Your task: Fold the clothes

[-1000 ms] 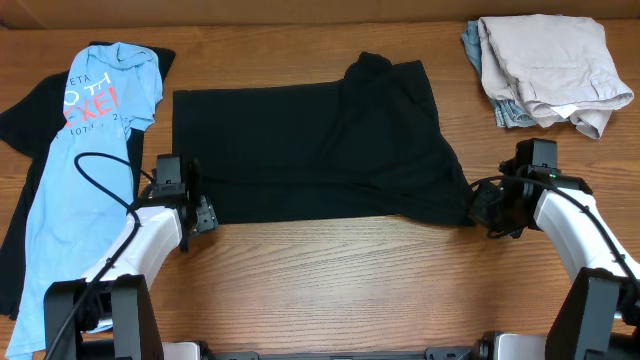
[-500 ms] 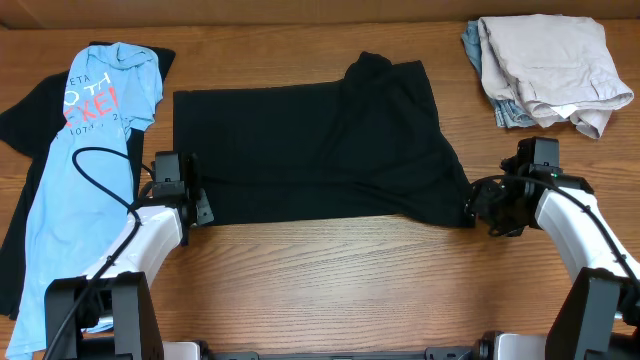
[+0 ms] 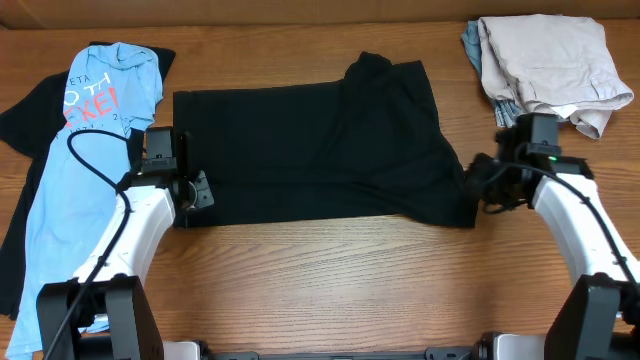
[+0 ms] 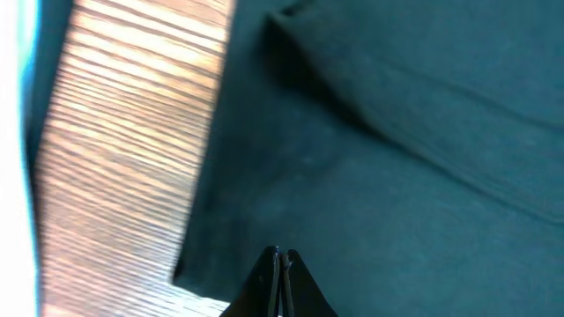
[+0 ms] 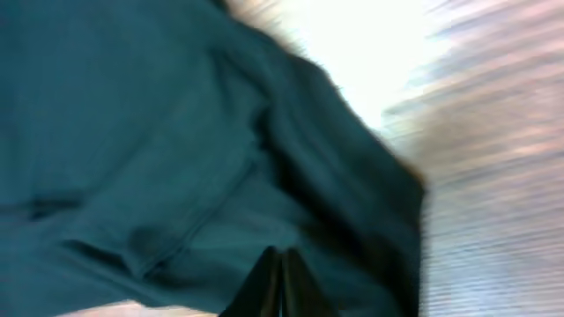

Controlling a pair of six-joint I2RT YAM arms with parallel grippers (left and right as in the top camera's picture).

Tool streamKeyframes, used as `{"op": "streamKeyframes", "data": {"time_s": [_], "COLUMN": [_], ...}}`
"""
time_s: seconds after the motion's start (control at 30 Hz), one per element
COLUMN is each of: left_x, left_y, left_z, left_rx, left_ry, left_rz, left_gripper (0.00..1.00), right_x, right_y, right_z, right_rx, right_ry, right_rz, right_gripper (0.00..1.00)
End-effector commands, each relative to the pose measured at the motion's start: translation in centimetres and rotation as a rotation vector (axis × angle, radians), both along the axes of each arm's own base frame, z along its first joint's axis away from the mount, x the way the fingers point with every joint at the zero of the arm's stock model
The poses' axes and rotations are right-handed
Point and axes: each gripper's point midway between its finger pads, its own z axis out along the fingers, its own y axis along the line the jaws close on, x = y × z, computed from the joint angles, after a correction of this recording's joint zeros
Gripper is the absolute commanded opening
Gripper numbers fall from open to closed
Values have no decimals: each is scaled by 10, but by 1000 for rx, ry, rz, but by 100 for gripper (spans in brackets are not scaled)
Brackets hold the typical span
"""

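Left gripper (image 4: 280,256) shut, empty, above black T-shirt (image 3: 310,150) edge, right gripper (image 5: 280,254) closed, holding nothing, above its corner

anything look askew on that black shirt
Yes: the black T-shirt lies flat on its left side, but its right side is bunched and creased, with a flap folded crookedly at the top.

Overhead: looking straight down from high above on the whole surface (image 3: 320,260). Left wrist: close over the black T-shirt (image 4: 397,176) at its left edge beside bare wood; right wrist: equally close at the right edge, blurred. Shared with overhead: those two edges.
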Motion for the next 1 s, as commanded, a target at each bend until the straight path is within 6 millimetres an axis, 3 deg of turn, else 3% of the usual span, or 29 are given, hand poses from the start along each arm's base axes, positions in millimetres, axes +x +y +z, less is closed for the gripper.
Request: {"op": "streamKeyframes", "data": {"time_s": [0.0,0.07,0.23,0.57,0.97], "left_x": [0,-1,11,3,-53], "left_y": [-8,-7,-7,-8,3], "left_z": [-10,-19,-37,-60,-63], "left_rx": [-54,-54,-53,-66,2], "left_ry": [25,50,39,113,341], "left_rz": [-11,-10,-10,-11,10], "left_gripper": [4,4,4,4,4], "right_x": [6,5,5,-5,-45], "right_y": [22,33,38,31,21], "right_z": [4,-11,-39,-73,-82], "right_rx": [14,13,-11,-46,-75], "right_ry": [-46,-21,35,143,338], "right_rz": [62,87,95,78,-36], "right_gripper": [4,4,4,4,4]}}
